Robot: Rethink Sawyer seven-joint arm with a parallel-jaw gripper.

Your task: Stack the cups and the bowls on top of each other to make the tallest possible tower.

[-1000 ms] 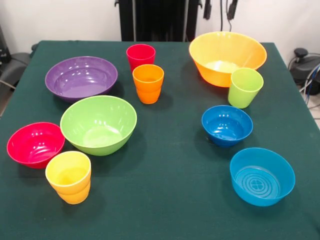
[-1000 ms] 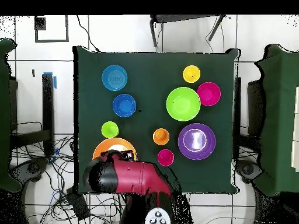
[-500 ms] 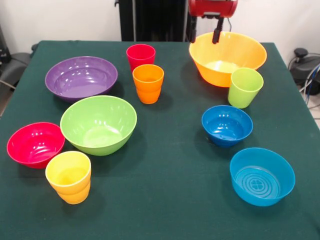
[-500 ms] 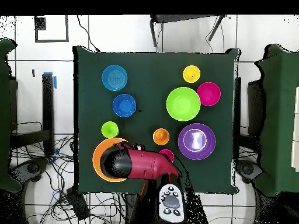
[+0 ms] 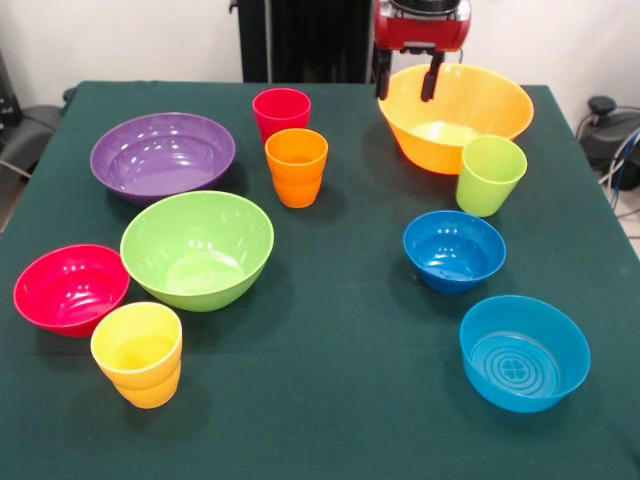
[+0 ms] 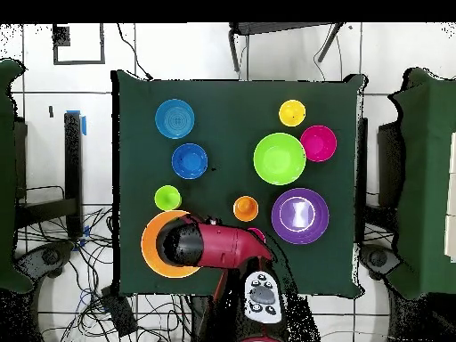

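All pieces stand apart on the green table; nothing is stacked. My gripper (image 5: 405,82) hangs open and empty over the far left rim of the large orange bowl (image 5: 470,115); overhead the arm covers most of that bowl (image 6: 153,254). The light green cup (image 5: 490,175) stands in front of it. The red cup (image 5: 281,112) and orange cup (image 5: 296,166) are at centre back. The purple bowl (image 5: 163,155), lime green bowl (image 5: 197,248), red bowl (image 5: 71,288) and yellow cup (image 5: 138,353) are on the left. The dark blue bowl (image 5: 454,250) and light blue bowl (image 5: 524,351) are on the right.
The black pedestal (image 5: 305,40) stands behind the table's far edge. Cables and gear (image 5: 610,130) lie off the table's right side. Overhead, the red arm (image 6: 218,248) hides the red cup.
The gripper came down into the front view from above and has sunk a little lower over the orange bowl's rim. Overhead, the arm swung over the orange bowl. Cups and bowls have not moved.
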